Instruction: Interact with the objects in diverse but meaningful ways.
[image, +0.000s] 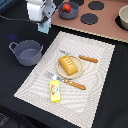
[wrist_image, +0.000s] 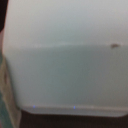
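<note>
1. Pale blue carton: held aloft, above and beyond the grey pot; fills the wrist view.
2. Gripper: jaws clenched on carton.
3. Advice: lower upright, slowly, over pot's mouth.
4. Bread loaf: on plate, near pot.

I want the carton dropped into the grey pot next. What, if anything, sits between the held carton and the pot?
Nothing visible: the tool holds the pale blue carton above the dark tabletop, and the grey pot stands open off to the side, towards the exterior view's left.

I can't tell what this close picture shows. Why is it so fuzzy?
Wrist view: the pale blue carton fills the frame, too near to focus, so it blurs. Exterior view: sharper, evenly lit, showing that carton in the gripper.
</note>
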